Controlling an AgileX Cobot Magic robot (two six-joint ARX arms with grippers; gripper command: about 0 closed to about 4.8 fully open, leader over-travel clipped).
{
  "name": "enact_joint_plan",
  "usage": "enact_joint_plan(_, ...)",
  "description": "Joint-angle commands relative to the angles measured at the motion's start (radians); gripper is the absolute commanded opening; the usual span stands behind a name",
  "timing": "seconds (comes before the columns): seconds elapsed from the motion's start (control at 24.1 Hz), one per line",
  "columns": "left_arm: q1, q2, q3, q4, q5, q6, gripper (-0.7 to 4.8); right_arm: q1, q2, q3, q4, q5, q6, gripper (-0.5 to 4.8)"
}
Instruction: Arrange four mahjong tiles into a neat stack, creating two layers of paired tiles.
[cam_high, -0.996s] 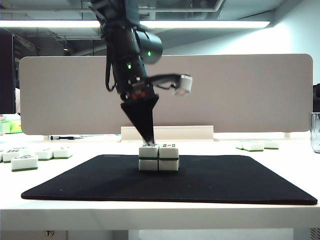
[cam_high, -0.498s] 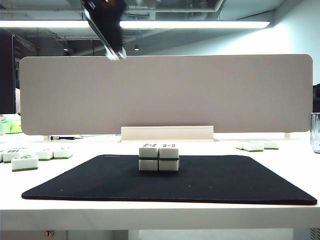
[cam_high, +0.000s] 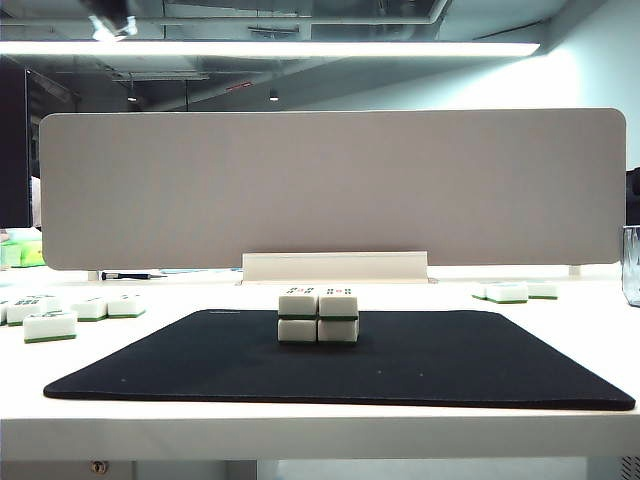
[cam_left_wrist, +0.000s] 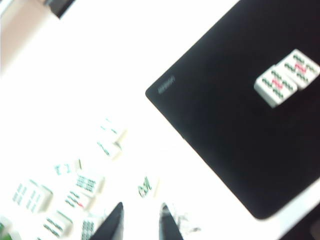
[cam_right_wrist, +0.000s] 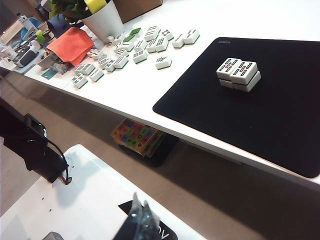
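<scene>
Holds nothing in the left pincer (cam_left_wrist: 141, 225), tips narrow yet apart, loose tiles (cam_left_wrist: 80, 185) near it, the stack (cam_left_wrist: 287, 77) well away on the black mat (cam_left_wrist: 240, 150). Cannot tell for the right pincer (cam_right_wrist: 142, 220), also far off. Risks toppling only from a bump: hard, smooth, rounded white blocks, green-backed, probably slippery.

The white table (cam_high: 560, 410) holds a black mat (cam_high: 440, 360), and loose tiles (cam_high: 60, 315) lie on both sides.

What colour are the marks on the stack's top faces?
Red and dark green on white; the stack shows them best in the right wrist view.
</scene>
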Motion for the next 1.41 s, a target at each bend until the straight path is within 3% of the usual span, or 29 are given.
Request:
enact_joint_plan(0.04,0.014,-0.079,-0.140,-0.014,-0.003,-0.007,0.82,0.000,-0.011,0.003,0.010,-0.005,-0.003,-0.01)
enact_joint_plan(0.17,0.024,-0.184,-0.343,0.002,-0.015,-0.030,0.82,0.000,-0.011,0.003,0.010,-0.005,-0.003,-0.01)
enact_joint_plan(0.29,0.024,-0.327,-0.504,0.098,-0.067,-0.053,0.82,0.000,-0.011,0.003,0.010,-0.005,-0.003,-0.01)
enact_joint_plan(0.5,0.024,-0.634,-0.696,0.204,-0.069,-0.218,0.83,0.000,-0.011,0.003,0.010,-0.005,-0.003,-0.01)
enact_joint_plan(0.83,0.023,-0.903,-0.872,0.203,-0.067,-0.447,0.83,0.000,-0.011,0.003,0.010,-0.005,-0.003,-0.01)
enact_joint_plan(1.16,0.023,-0.996,-0.892,0.156,-0.040,-0.470,0.84,0.000,-0.011,0.003,0.010,-0.005,-0.003,-0.01)
enact_joint_plan(1.29,0.023,-0.996,-0.892,0.207,-0.038,-0.476,0.84,0.000,-0.011,0.003,0.010,-0.005,-0.003,-0.01)
enact_joint_plan(1.41,0.023,-0.999,-0.948,0.447,-0.035,-0.509,0.84,0.000,-0.011,0.003,0.010,-0.005,-0.003,-0.01)
